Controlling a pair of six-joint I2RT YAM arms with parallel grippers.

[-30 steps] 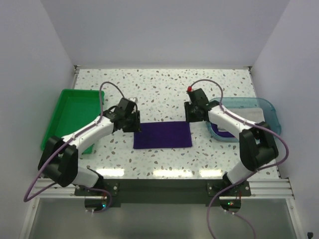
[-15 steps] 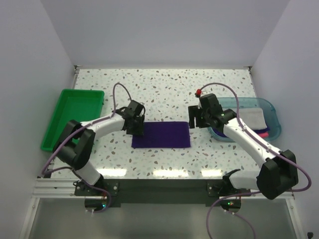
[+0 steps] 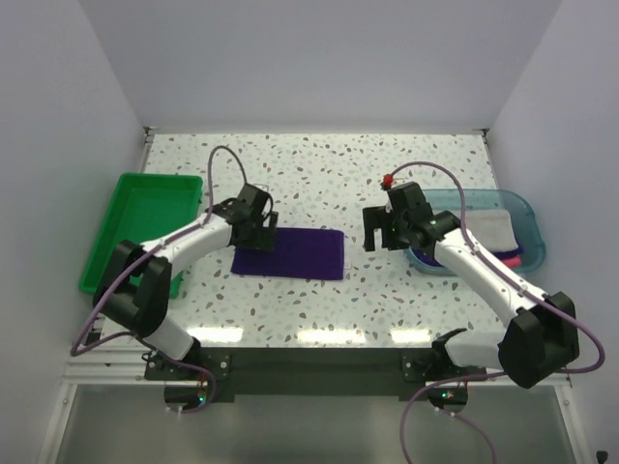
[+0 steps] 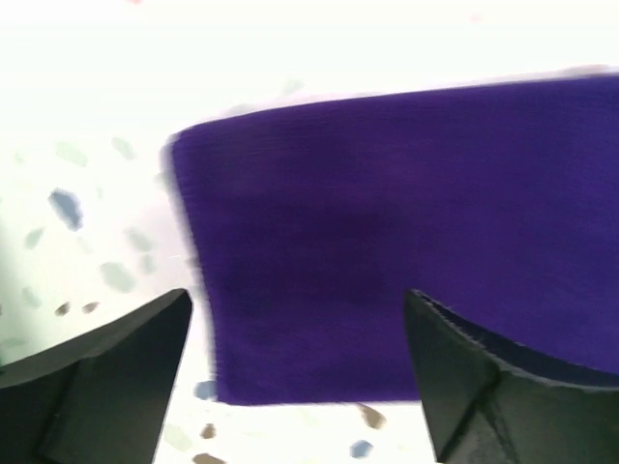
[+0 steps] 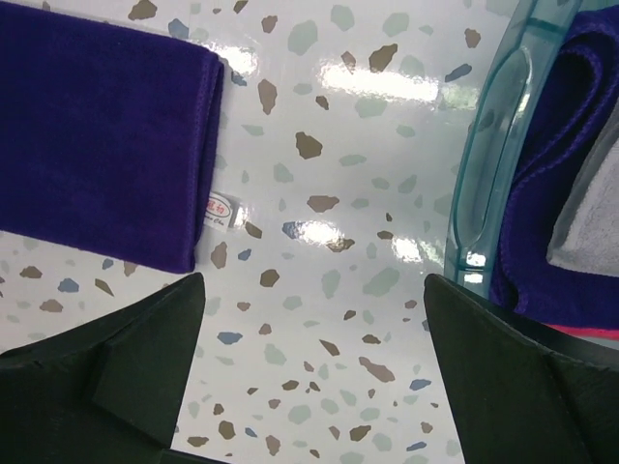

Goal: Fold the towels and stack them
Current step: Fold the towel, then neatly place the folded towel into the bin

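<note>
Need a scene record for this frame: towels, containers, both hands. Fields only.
folded: purple towel, flat on the table between the arms
left hand: open, over that towel's bin-side end, holding nothing
right hand: open, over bare table between towel and tray
tray: teal, right side; holds grey-white towel, second purple towel, pink towel
bin: green, left side, no towel inside
stack: not yet begun
</note>
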